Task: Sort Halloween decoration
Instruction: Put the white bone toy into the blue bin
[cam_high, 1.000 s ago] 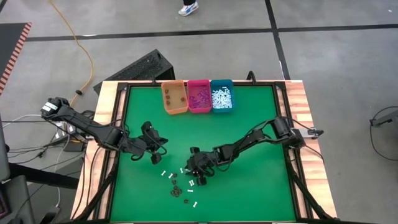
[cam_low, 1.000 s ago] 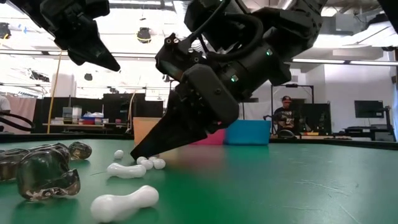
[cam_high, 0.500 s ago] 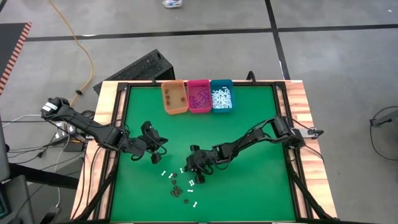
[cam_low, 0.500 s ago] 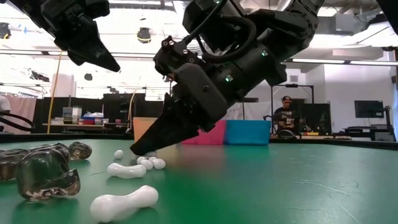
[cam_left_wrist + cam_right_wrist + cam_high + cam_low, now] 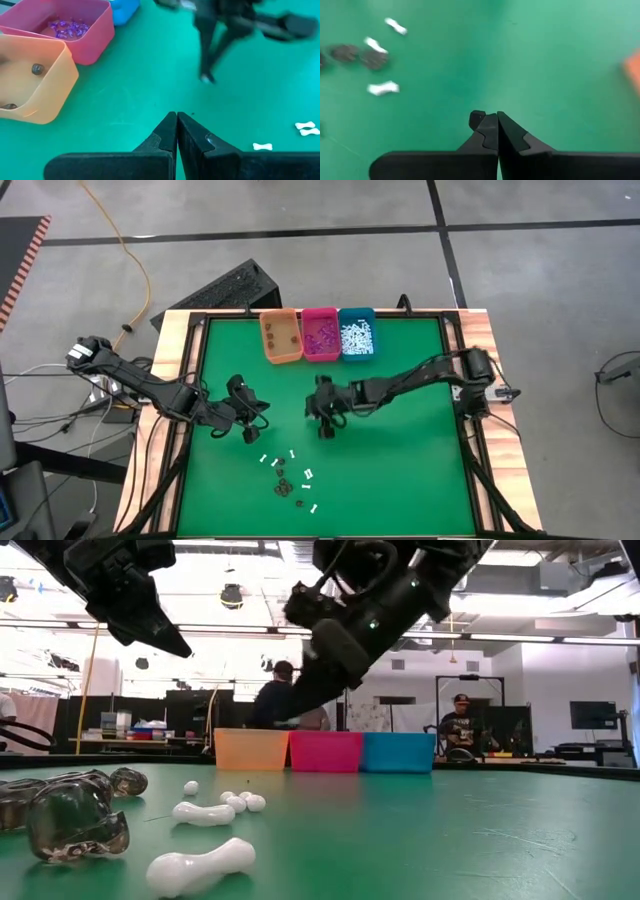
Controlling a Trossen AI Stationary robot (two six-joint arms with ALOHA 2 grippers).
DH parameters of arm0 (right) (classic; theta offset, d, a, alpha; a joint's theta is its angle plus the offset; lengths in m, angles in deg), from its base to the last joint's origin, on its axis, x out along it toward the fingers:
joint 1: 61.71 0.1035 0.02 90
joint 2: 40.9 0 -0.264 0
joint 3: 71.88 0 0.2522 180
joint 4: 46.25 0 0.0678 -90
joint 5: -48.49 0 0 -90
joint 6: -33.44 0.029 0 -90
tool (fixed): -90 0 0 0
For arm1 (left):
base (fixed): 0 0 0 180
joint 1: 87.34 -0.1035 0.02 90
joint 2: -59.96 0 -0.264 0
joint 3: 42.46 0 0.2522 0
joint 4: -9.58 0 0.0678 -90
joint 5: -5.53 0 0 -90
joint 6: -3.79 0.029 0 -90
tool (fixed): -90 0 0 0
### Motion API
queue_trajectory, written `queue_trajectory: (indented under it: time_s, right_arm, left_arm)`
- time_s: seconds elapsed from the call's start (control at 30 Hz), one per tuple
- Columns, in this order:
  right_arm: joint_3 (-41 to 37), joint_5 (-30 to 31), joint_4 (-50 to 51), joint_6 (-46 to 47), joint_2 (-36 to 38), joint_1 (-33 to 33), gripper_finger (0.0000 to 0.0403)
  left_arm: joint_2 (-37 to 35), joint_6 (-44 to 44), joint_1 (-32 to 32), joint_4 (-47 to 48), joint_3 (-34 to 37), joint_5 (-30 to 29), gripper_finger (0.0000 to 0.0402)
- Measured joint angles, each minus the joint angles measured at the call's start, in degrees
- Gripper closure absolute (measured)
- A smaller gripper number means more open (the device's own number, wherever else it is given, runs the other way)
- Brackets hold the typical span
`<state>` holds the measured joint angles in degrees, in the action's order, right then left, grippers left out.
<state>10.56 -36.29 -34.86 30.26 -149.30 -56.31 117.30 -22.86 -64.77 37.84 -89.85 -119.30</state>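
The right gripper has been lifted from the scattered tiny white plastic bone pieces, fingers pressed shut; whether a piece is held cannot be told. The left gripper hovers, closed too.

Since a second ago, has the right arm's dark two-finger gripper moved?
Yes. The right gripper has lifted off the scattered white bone-shaped pieces and drawn back toward the pink bin, fingers shut.
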Motion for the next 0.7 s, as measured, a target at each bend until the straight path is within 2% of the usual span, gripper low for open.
queue_trajectory:
  time_s: [0.13,0.4,0.6,0.7]
  right_arm:
    - [0.0,2.54,7.24,-3.89,5.49,-5.65,0.0384]
    - [0.05,4.37,16.28,-7.73,14.76,-21.35,0.0383]
    - [0.04,5.63,22.78,-3.02,15.11,-32.63,0.0372]
    - [0.08,5.37,25.13,-0.36,14.63,-35.66,0.0356]
  left_arm:
    - [0.0,-0.04,0.0,0.26,0.0,0.02,0.0401]
    - [0.0,-0.21,0.0,0.51,0.0,0.08,0.0401]
    - [0.0,-1.07,0.0,0.81,0.0,0.15,0.0401]
    - [0.0,-1.06,0.0,0.87,0.0,0.34,0.0401]
